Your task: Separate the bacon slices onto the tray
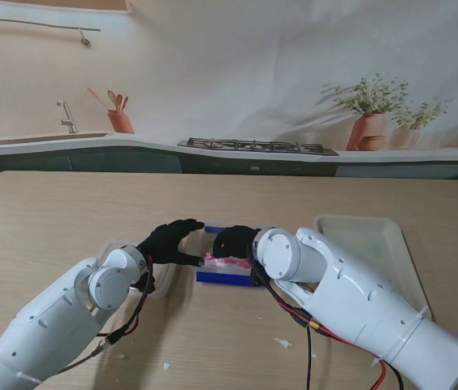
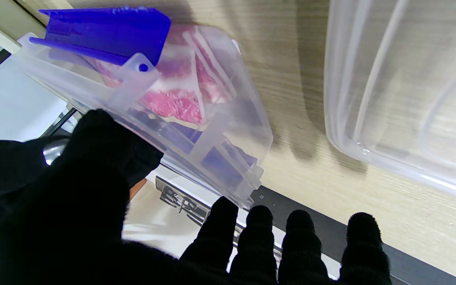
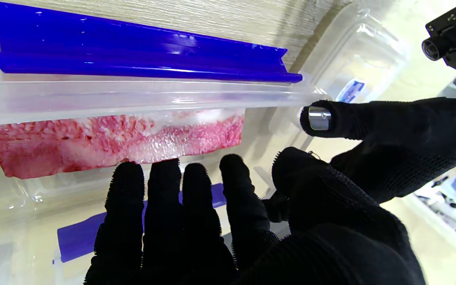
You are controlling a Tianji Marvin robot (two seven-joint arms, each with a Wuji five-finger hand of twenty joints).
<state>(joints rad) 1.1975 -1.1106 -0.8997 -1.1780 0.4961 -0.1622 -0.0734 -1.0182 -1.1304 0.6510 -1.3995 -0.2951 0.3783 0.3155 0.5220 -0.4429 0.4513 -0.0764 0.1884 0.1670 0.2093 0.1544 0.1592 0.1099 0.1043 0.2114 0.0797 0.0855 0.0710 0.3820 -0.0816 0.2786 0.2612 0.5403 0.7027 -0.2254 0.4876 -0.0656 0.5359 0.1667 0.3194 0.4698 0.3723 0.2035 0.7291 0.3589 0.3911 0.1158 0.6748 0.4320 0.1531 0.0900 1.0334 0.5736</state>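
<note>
Both hands work at the bacon box mid-table: the left hand is open beside the clear box's end wall, not gripping it, while the right hand reaches in, fingers together and not yet closed, tips just touching the bacon slices. The tray waits bare to the right. Next, I judge, comes peeling one slice free.

You see two glossy white arms with round joint caps, black knit gloves on the left hand and right hand, and red and black cables trailing beneath.
</note>
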